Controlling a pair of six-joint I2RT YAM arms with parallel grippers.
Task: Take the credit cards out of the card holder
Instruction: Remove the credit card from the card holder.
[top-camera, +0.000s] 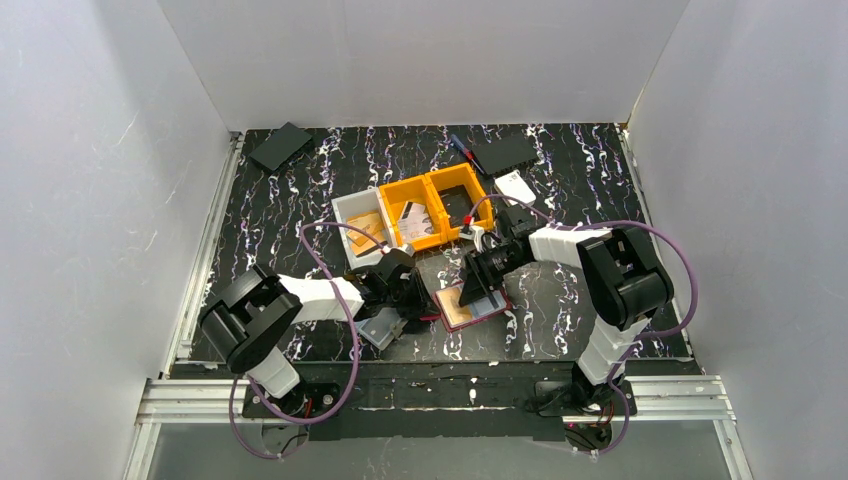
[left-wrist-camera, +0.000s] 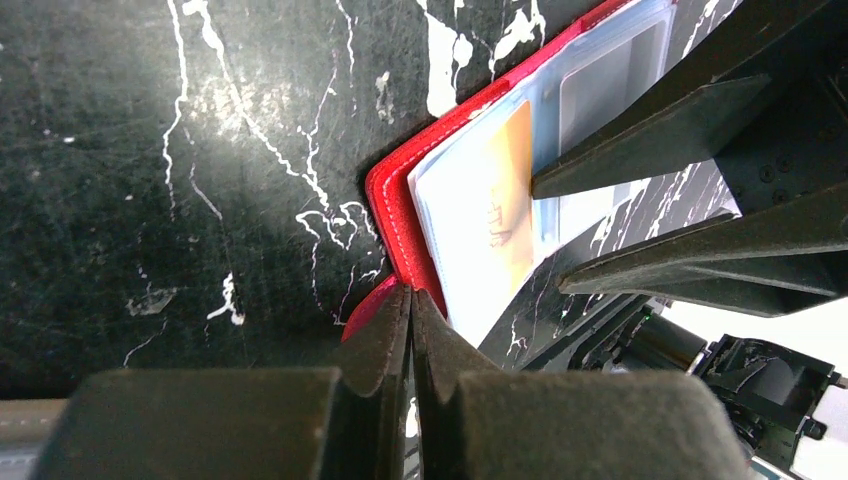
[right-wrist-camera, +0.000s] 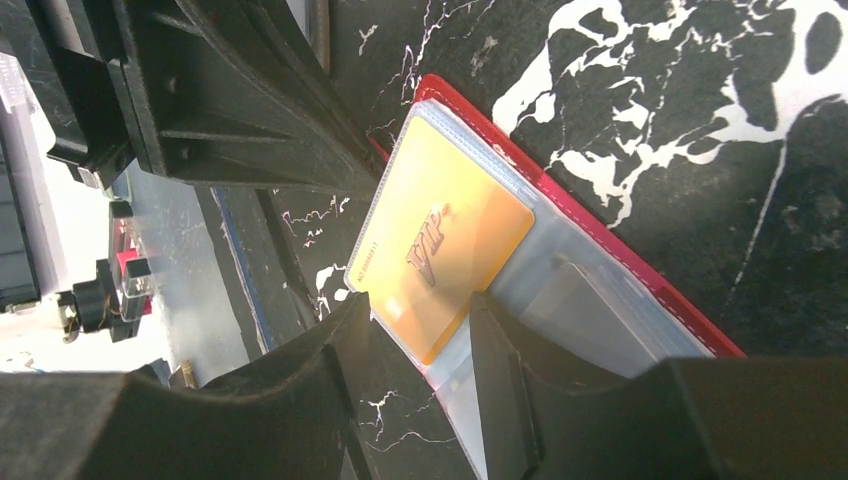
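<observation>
The red card holder (top-camera: 470, 306) lies open on the black marbled table, its clear sleeves facing up. An orange credit card (right-wrist-camera: 445, 245) sits in the sleeve, and the pocket beside it looks empty. My left gripper (left-wrist-camera: 410, 295) is shut, its tips pinching the holder's red cover (left-wrist-camera: 395, 210) at a corner. My right gripper (right-wrist-camera: 420, 320) is open and straddles the orange card's near corner: one finger rests on the table beside the holder, and the other finger (right-wrist-camera: 500, 360) sits on the clear sleeve. The orange card (left-wrist-camera: 505, 200) also shows in the left wrist view.
A grey bin (top-camera: 360, 225) and two orange bins (top-camera: 412, 215) (top-camera: 460, 195) stand just behind the holder. A clear plastic piece (top-camera: 378, 328) lies by my left wrist. Flat black items (top-camera: 281, 146) (top-camera: 503, 153) and a white card (top-camera: 515, 187) lie farther back. White walls enclose the table.
</observation>
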